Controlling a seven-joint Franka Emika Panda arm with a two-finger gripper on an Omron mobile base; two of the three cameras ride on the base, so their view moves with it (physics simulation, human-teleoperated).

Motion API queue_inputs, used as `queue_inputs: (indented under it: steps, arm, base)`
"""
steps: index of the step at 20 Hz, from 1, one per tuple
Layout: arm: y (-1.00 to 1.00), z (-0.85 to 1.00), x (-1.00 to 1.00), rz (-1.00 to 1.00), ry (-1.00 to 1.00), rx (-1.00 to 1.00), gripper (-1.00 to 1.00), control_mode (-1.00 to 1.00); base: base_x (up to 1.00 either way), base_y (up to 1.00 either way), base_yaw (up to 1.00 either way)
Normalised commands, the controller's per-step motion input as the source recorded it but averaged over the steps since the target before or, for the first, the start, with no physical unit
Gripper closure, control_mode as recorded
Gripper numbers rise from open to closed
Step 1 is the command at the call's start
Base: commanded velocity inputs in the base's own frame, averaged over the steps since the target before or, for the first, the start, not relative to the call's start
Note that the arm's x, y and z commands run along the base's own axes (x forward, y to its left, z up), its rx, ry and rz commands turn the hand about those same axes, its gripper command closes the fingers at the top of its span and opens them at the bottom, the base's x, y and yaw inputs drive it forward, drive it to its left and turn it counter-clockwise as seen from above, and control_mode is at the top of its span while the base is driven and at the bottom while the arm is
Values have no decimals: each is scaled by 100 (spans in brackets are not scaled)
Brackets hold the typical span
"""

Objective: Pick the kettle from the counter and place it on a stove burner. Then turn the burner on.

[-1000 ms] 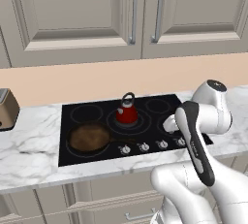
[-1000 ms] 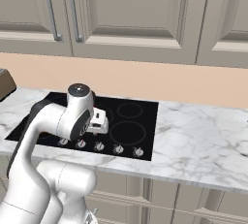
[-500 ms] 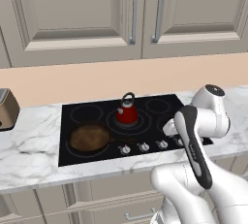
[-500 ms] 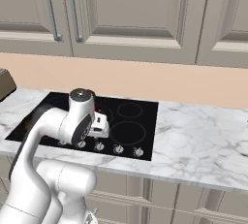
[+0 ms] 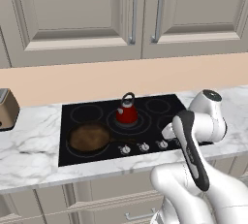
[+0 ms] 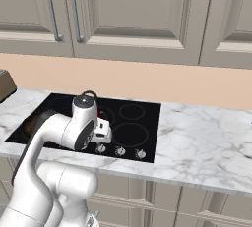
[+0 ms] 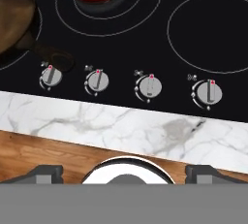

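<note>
Kettle (image 5: 127, 115) already parked on the big burner (image 5: 130, 120). I've just pulled my arm back a bit toward the knobs (image 7: 151, 86); hand (image 7: 124, 172) wide open, empty. Next: burner on, imo.

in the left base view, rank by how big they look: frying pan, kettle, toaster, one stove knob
1. frying pan
2. toaster, cut by the frame edge, so unsure against the kettle
3. kettle
4. stove knob
</note>
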Motion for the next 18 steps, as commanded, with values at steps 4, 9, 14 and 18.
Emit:
queue_inputs:
  steps: [4,9,14,18]
  arm:
    - [0,-22,15,0,0,0,-100,-100]
    - [-2,-20,23,0,1,0,-100,-100]
    - [0,-14,21,0,1,0,-100,-100]
    - [0,-11,16,0,0,0,-100,-100]
  base:
    - [0,0,0]
    - [0,0,0]
    - [0,0,0]
    - [0,0,0]
